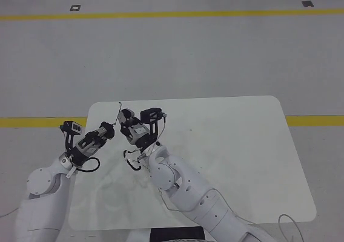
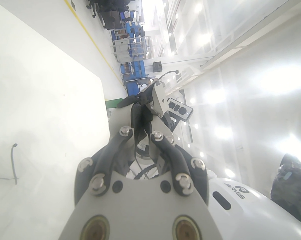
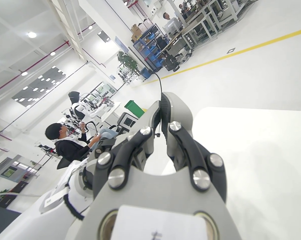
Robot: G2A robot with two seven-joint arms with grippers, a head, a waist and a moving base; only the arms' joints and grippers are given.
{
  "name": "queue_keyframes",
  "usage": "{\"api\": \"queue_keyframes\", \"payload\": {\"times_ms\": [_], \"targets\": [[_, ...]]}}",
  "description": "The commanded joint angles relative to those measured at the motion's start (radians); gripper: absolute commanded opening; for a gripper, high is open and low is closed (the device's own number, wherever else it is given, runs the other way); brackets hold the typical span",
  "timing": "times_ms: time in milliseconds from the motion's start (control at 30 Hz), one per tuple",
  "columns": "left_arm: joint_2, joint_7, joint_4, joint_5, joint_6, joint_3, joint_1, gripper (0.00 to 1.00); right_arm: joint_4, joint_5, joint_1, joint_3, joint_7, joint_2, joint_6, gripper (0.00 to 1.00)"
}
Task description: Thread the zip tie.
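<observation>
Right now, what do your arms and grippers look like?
The left arm and right arm: white shells, black cable looped at each wrist. The left gripper and right gripper: pale grey bodies, black linkage bars, silver pivot bolts, black pads.

- White rectangular table with rounded corners (image 1: 232,157): landmark for all entries below.
- Pale grey glossy floor (image 1: 220,54): surrounds the table on all sides.
- Yellow floor stripe (image 1: 326,120): runs level with the table's far half and shows on both sides of it.
- Second yellow floor stripe (image 1: 172,14): well beyond the table's far edge, parallel to the first.
- Two small dark square floor markers (image 1: 75,8), (image 1: 307,3): beyond the second stripe.
- Green plastic bin (image 3: 134,107): on the floor, well away from the table.
- Blue metal shelving rack (image 3: 150,48): far past the table.
- Green leafy potted plant (image 3: 127,61): beside that rack.
</observation>
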Motion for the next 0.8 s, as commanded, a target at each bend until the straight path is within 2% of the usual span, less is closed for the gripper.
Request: {"api": "queue_keyframes", "payload": {"times_ms": [0, 767], "targets": [[0.000, 0.000, 0.000, 0.000, 0.000, 0.000, 0.000, 0.00, 0.002, 0.000, 0.001, -0.001, 0.002, -0.001, 0.000, 0.00], [0.000, 0.000, 0.000, 0.000, 0.000, 0.000, 0.000, 0.00, 0.021, -0.001, 0.009, -0.006, 0.045, -0.008, -0.005, 0.00]]}}
